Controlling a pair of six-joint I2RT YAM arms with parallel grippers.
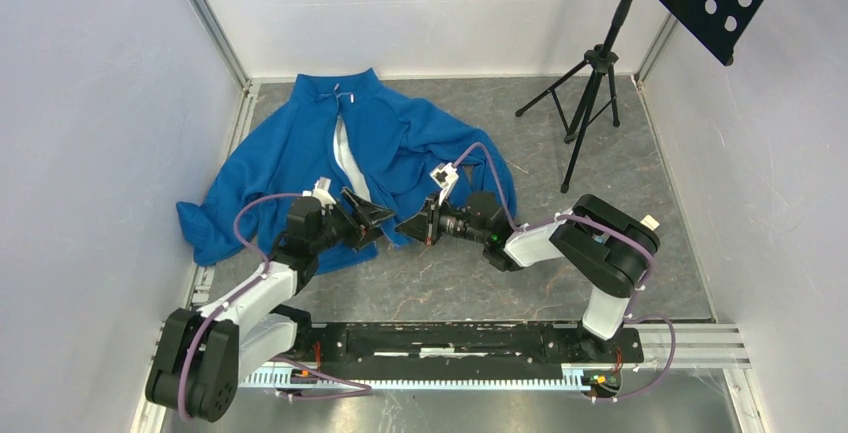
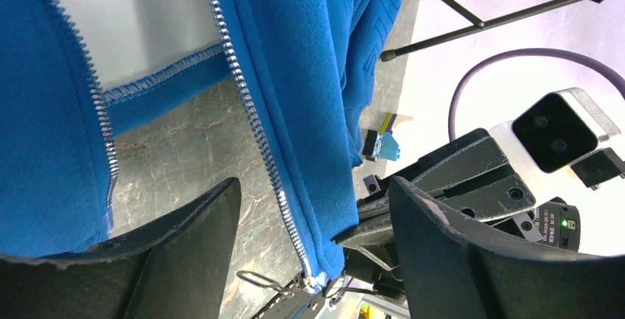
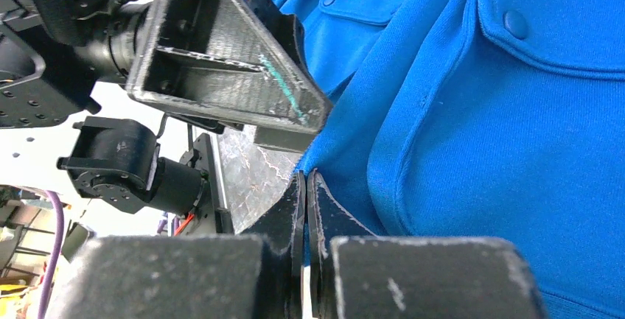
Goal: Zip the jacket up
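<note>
Starting the zipper (image 2: 248, 113) — halves not yet joined.
My right gripper (image 3: 306, 179) pinches the jacket (image 1: 400, 143) hem; my left gripper (image 2: 315, 186), open, must seize the same zipper end.

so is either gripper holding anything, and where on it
The right gripper is shut on the jacket at its bottom hem corner, beside the zipper. The open left gripper holds nothing.

Black tripod (image 1: 601, 56) with a perforated black panel (image 1: 715, 13) at the far right of a grey marbled tabletop (image 1: 650, 213)
</note>
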